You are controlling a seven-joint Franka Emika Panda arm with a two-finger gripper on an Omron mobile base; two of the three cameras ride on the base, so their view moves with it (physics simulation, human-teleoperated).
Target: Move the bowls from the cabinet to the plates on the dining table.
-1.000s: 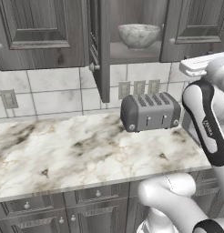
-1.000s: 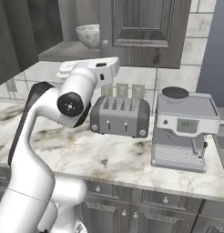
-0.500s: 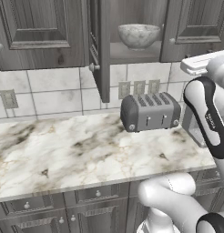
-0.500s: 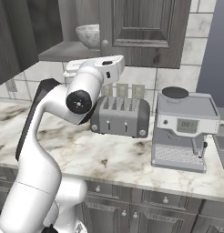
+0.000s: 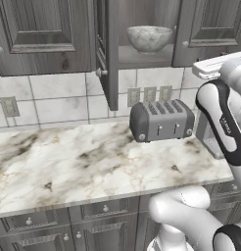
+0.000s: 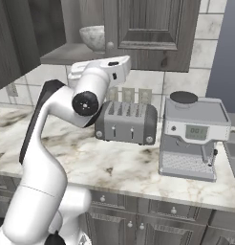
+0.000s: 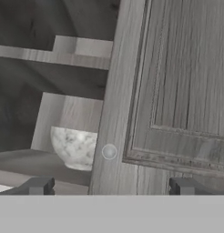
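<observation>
A mottled grey-white bowl (image 5: 149,38) stands on the shelf inside the open dark grey cabinet (image 5: 142,56). From the right the bowl (image 6: 93,37) is half hidden behind the closed right door. In the hand view the bowl (image 7: 75,148) lies low and left, beside that door's round knob (image 7: 109,151). My gripper (image 7: 111,185) is open with nothing between its fingertips (image 7: 38,185). It is raised in front of the closed door, right of the bowl and well short of it. The plates and the dining table are out of view.
The cabinet's left door (image 5: 107,54) stands open, edge toward me. A grey toaster (image 5: 161,120) sits on the marble counter (image 5: 68,162) below the shelf. A coffee machine (image 6: 193,134) stands to its right. Grey drawers run under the counter.
The arm's elbow has risen a little and the hand has edged toward the cabinet. The jaws stay wide apart and the bowl has not moved.
</observation>
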